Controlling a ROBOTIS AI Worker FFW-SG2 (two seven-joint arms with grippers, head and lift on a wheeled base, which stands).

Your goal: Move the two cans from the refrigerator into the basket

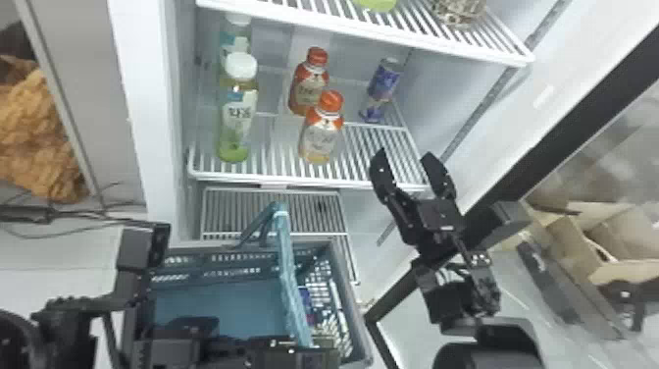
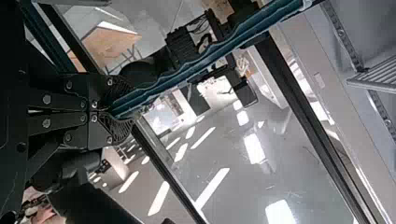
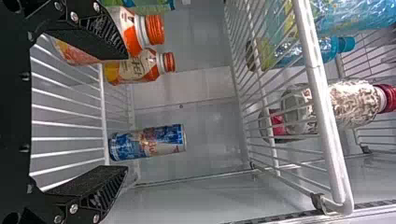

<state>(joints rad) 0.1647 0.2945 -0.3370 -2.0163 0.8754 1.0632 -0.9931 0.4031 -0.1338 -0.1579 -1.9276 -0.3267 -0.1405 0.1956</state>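
Observation:
The blue can [image 1: 384, 83] stands at the right of the middle refrigerator shelf; in the right wrist view the can [image 3: 147, 142] lies ahead, between the finger directions. My right gripper [image 1: 404, 155] is open by the shelf's front right edge, short of the can; in its wrist view the right gripper [image 3: 126, 112] has nothing between its fingers. At the bottom, my left gripper [image 1: 310, 346] is at the basket's handle [image 1: 290, 279]; in the left wrist view the left gripper [image 2: 122, 109] is shut on the handle [image 2: 196, 64]. Inside the basket [image 1: 350, 299], a blue item [image 1: 305, 300] is partly hidden behind the handle.
Two orange-capped bottles [image 1: 321, 132] stand left of the can, with green bottles [image 1: 236, 118] farther left. The upper shelf [image 1: 417, 45] overhangs the can, and the refrigerator's side wall [image 1: 436, 93] is close on its right. The open door frame [image 1: 554, 142] runs right of my right arm.

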